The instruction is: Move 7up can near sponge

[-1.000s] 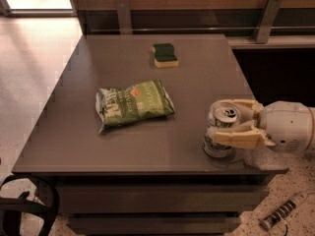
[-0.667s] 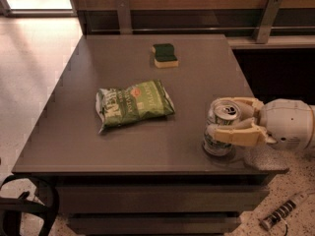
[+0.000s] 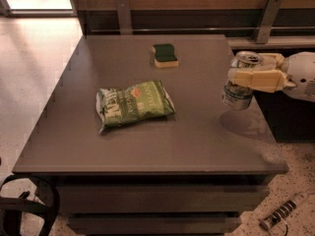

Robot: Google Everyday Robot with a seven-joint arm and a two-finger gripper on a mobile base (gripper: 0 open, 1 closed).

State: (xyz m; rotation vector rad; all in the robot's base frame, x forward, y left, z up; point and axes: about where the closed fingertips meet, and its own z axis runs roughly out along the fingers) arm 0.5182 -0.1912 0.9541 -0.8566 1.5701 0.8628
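the end effector point(image 3: 246, 73) pinched the 7up can point(image 3: 236, 96) at its middle, above the tabletop's point(image 3: 197, 132) right edge. the sponge point(image 3: 165, 55) lay well apart, far centre. best to carry the can level, skirt the crisp bag point(image 3: 134, 104), and lower it upright just beside the sponge.

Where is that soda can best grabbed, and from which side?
Grip the 7up can around the middle of its upright round wall, coming from the right. The gripper holds it so, jaws shut across it, above the right side of the table.
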